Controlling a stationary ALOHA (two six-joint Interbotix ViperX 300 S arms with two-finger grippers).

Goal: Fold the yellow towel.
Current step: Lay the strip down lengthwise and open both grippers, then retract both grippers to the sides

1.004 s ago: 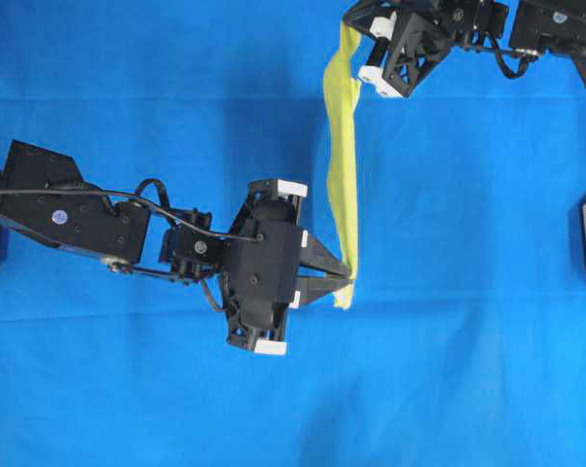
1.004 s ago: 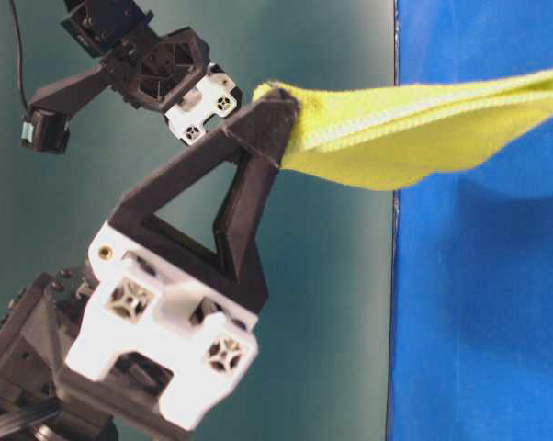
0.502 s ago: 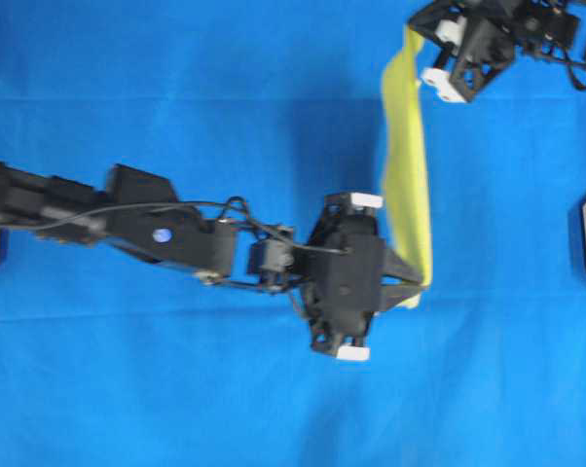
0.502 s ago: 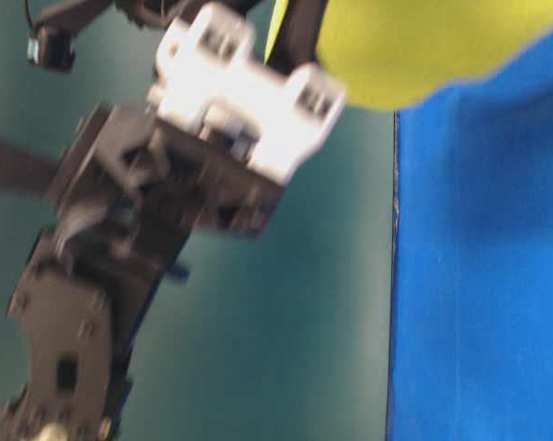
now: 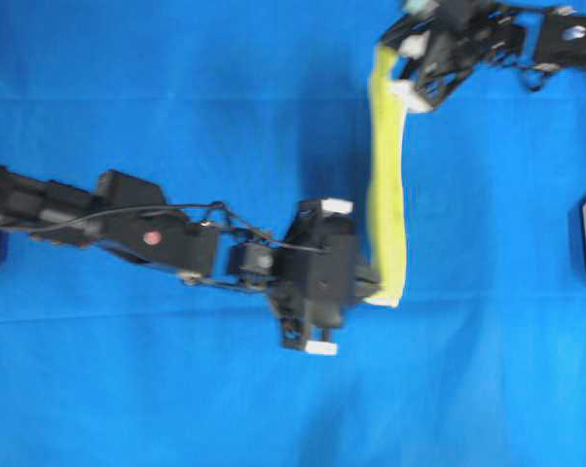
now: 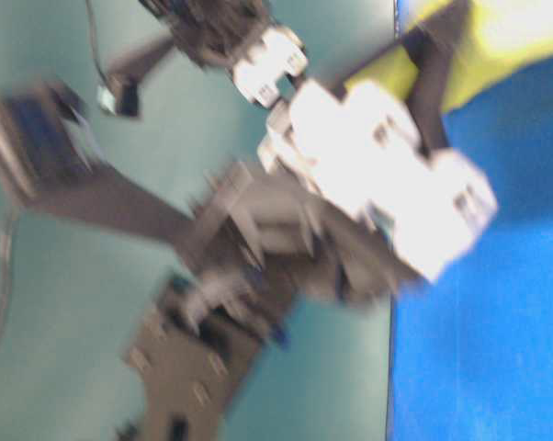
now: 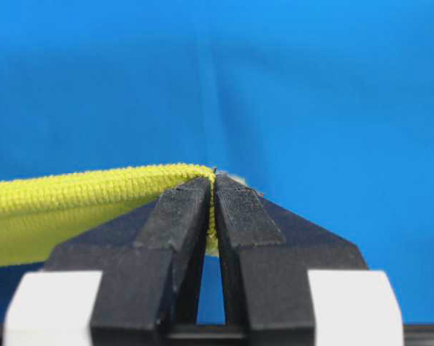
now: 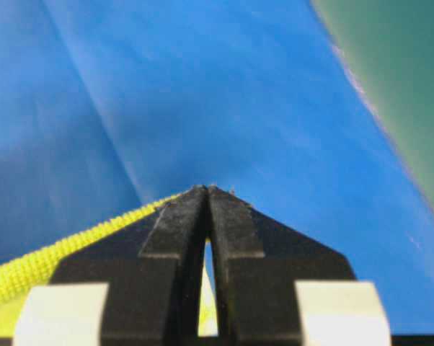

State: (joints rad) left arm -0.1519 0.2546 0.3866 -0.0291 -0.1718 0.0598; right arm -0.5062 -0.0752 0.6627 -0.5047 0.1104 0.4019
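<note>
Overhead, the yellow towel (image 5: 384, 185) hangs as a narrow strip right of centre over the blue cloth (image 5: 176, 97), strung between the right gripper (image 5: 388, 60) at the upper right and the left gripper (image 5: 376, 290) below it; both are clamped on its ends. At table level the picture is heavily blurred, with the towel (image 6: 515, 32) in the upper right corner. From the left wrist, the jaws pinch the hem (image 7: 94, 189), towel trailing left. From the right wrist, the jaws are together on the towel (image 8: 29, 270) at lower left.
</note>
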